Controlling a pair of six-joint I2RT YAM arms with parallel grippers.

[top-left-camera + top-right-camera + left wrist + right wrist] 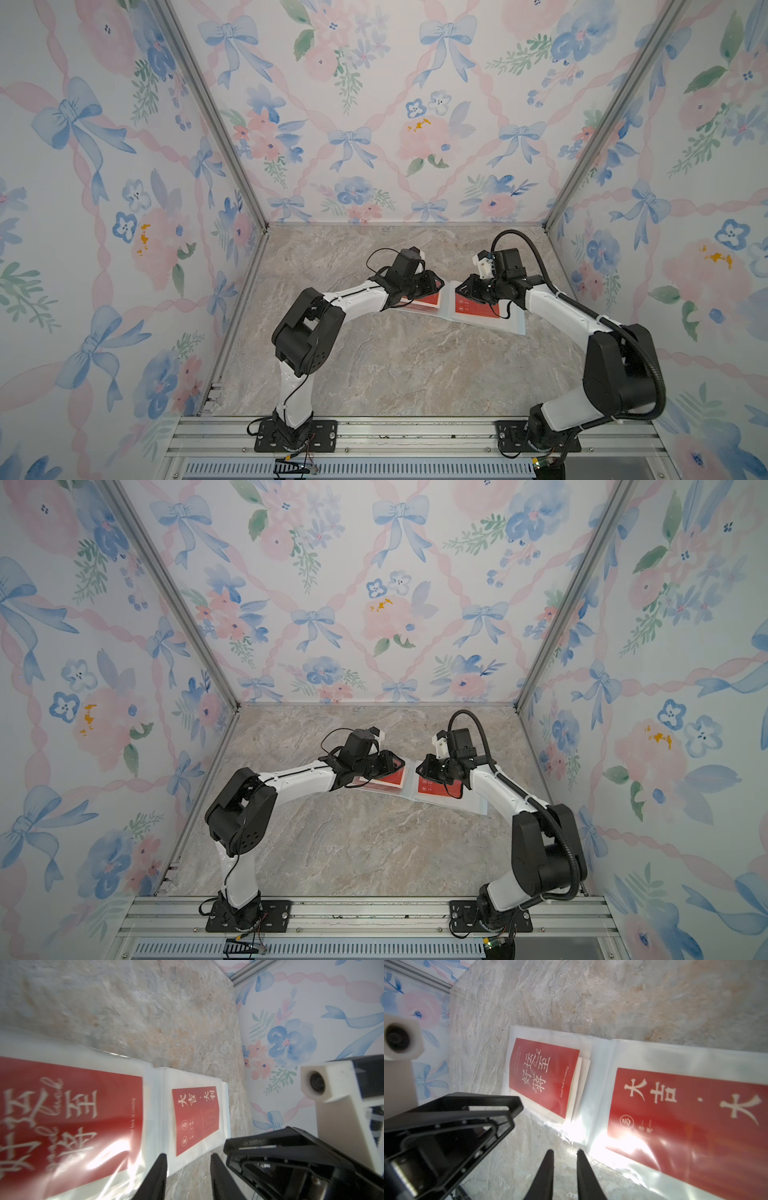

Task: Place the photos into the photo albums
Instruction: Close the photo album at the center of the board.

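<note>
- The photo album (514, 325) (478, 806) lies open and flat on the marble table (374, 365). In both top views it sits at about 2 o'clock from the table's middle, with its spine running roughly from 12 to 6 o'clock.
- The page at 9 o'clock of the spine holds the left-page photo (428, 300) (395, 777) (68, 1115) (544, 1078). It is red with white characters and lies under a glossy clear sleeve.
- Edges of pale cards (582, 1084) show from beneath that photo, slightly offset. Whether they sit in sleeves cannot be told.
- The page at 3 o'clock of the spine holds the right-page photo (473, 309) (436, 789) (196, 1120) (685, 1115). It is also red with white characters and lies under clear film.
- The left gripper (434, 281) (392, 763) (188, 1155) extends from 8 o'clock and hangs above the album just at 9 o'clock of the spine. Its fingers are spread with a clear gap and nothing between them.
- The right gripper (461, 286) (422, 767) (564, 1151) extends from 4 o'clock and hangs just at 3 o'clock of the spine. Its fingers stand a narrow gap apart and pinch nothing.
- The two grippers face each other across the spine, near but apart. Neither fingertip touches the sleeve.
</note>
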